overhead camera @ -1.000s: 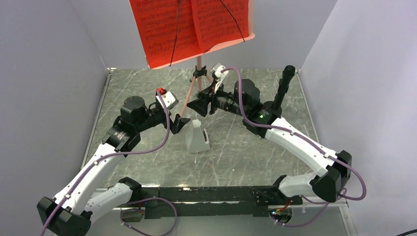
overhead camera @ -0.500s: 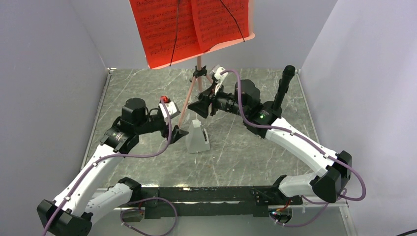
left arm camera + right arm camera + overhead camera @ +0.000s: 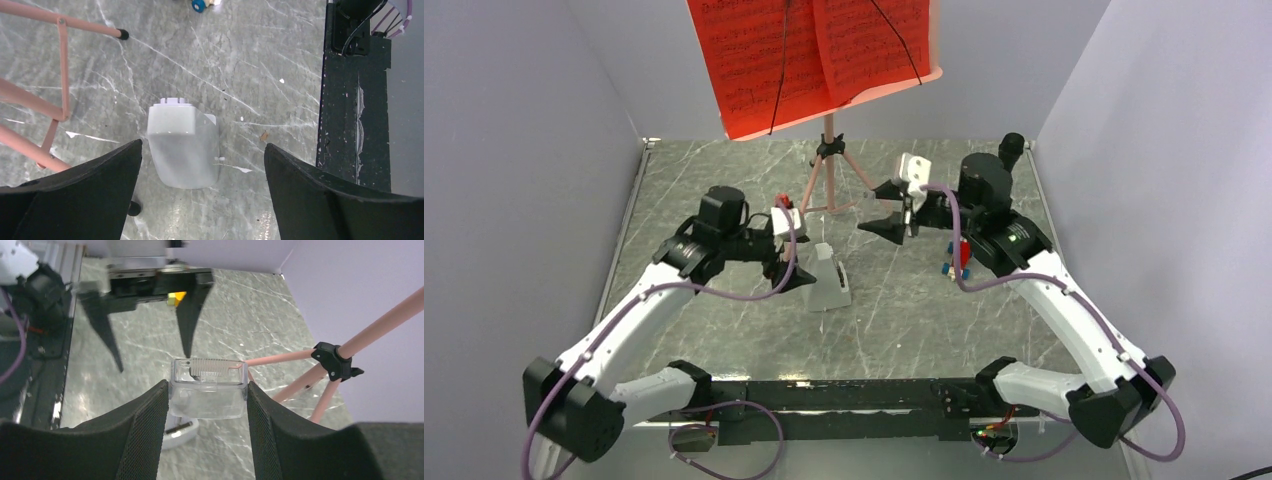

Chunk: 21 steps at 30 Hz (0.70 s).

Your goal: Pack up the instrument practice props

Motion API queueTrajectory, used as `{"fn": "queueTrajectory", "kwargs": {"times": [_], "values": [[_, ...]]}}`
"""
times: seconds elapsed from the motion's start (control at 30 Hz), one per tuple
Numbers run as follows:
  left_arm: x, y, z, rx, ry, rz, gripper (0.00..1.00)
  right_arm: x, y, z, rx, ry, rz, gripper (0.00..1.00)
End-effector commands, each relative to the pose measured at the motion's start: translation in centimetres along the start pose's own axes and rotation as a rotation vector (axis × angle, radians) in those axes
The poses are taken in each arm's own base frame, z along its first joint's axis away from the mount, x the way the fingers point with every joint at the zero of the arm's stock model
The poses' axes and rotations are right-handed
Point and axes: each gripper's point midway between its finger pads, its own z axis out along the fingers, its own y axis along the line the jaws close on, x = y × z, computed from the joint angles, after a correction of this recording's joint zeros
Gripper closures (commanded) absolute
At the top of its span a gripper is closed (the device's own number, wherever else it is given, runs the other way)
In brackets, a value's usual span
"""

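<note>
The pink music stand (image 3: 828,165) stands at the back on its tripod legs, with red sheet-music pages (image 3: 804,55) on its desk. The small white wedge metronome (image 3: 827,282) stands upright in front of the tripod. My left gripper (image 3: 789,272) is open just left of the metronome, which shows between and beyond its fingers in the left wrist view (image 3: 184,145). My right gripper (image 3: 886,212) is closed on a clear plastic box, hovering behind and to the right of the metronome. In the right wrist view the metronome (image 3: 209,390) lies beyond the closed fingers.
A small red toy car with blue wheels lies under the right forearm. A black post (image 3: 1011,148) stands at the back right corner. Pink tripod legs (image 3: 60,30) spread close to the left gripper. Grey walls enclose three sides, and a black rail (image 3: 355,115) runs along the near edge.
The left gripper moved down to the metronome's side. The right arm swung back to the right, away from the stand's legs, uncovering the toy car.
</note>
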Motion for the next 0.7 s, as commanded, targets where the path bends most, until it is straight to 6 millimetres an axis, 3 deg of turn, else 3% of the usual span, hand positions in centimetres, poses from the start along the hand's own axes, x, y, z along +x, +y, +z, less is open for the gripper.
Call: {"fn": "queueTrajectory", "kwargs": {"times": [0.0, 0.2, 0.37, 0.43, 0.67], "values": [[-1.8, 0.9, 1.2, 0.064, -0.005, 0.017, 0.06, 1.4, 2.7, -1.3, -0.171, -0.044, -0.201, 1.00], [-1.0, 2.6, 3.2, 0.057, 0.039, -0.047, 0.10, 5.2, 2.5, -1.0, -0.172, -0.065, -0.256, 1.00], [0.2, 1.3, 4.5, 0.103, 0.090, -0.063, 0.10, 7.2, 3.2, -1.2, -0.210, -0.061, -0.290, 1.00], [0.6, 1.7, 4.8, 0.076, 0.105, -0.082, 0.12, 7.7, 3.8, -1.2, -0.233, -0.070, -0.279, 1.00], [3.0, 1.8, 5.3, 0.083, 0.181, -0.120, 0.33, 9.5, 4.7, -0.5, -0.334, -0.073, -0.336, 1.00]]}}
